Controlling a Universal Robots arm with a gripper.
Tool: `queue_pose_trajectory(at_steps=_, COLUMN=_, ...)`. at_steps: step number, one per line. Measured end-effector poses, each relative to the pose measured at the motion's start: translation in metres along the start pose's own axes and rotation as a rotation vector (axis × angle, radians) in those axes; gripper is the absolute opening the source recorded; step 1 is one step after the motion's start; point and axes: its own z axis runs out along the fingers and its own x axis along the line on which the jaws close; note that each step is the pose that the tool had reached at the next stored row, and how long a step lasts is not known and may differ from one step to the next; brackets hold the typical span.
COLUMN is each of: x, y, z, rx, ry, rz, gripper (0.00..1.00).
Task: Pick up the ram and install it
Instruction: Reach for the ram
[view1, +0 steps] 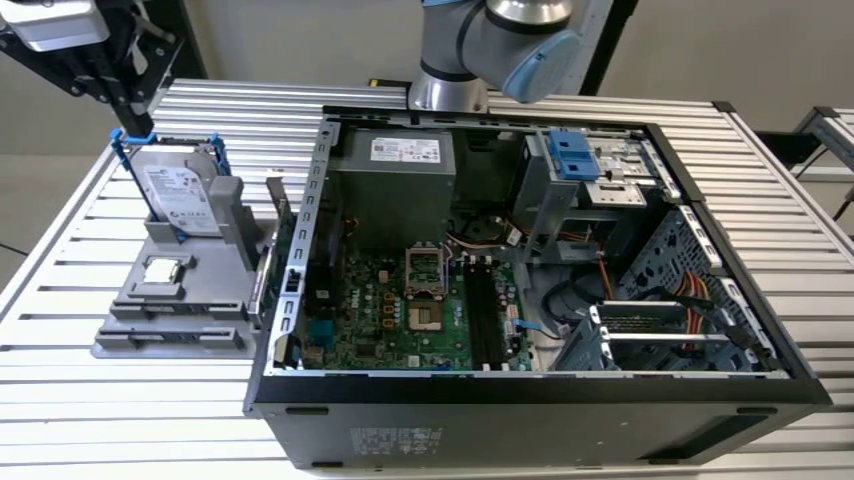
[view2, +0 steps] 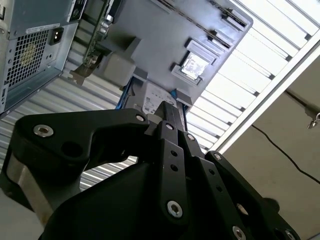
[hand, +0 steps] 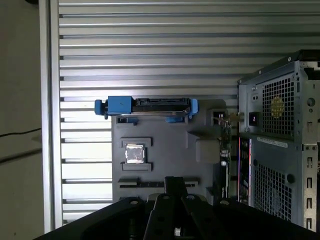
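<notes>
Claw: we see the black two-fingered gripper (view1: 131, 102) (view2: 167, 107) (hand: 175, 181) with its fingers drawn together, tip against tip, holding nothing.
Claw's place: it hangs over the grey moulded plastic fixture (view1: 174, 335) (hand: 160, 150), at the exterior view's far left.
Fixture, contents: five things in all.
- One boxy silver hard drive in a blue frame (view1: 180, 195) (hand: 150, 106), upright in the far slot and nearest the claw.
- One small square silver chip (view1: 163, 268) (hand: 134, 153) (view2: 194, 65), lying flat in its recess nearer to us.
- One slim bluish-green expansion card.
- Two slim dark ram sticks.
Ram: the sticks stand on their long edges in the two slots at the fixture's near end, well apart from the claw.
Case: one open black metal computer case (view1: 534, 405) lies on its side, to the exterior view's right of the fixture.
Case, contents:
- One green motherboard (view1: 387, 310).
- Long black memory slots (view1: 485, 310), side by side. We cannot count them surely.
- One grey boxy power supply (view1: 394, 180) at the far end.
- One metal drive cage with a blue latch (view1: 571, 155) at the far right.
- A bundle of orange and red cables (view1: 694, 300) at the near right.
Arm: one silver arm with light-blue joint caps (view1: 514, 40) rises beyond the case.
Table: one table of aluminium slats (view1: 787, 210) bears both the fixture and the case.
</notes>
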Motion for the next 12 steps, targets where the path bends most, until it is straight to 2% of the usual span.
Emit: queue_pose_trajectory(at_steps=12, x=-0.0002, y=-0.0053, z=-0.0003, rx=0.0, ry=0.0001, rz=0.0, gripper=0.0)
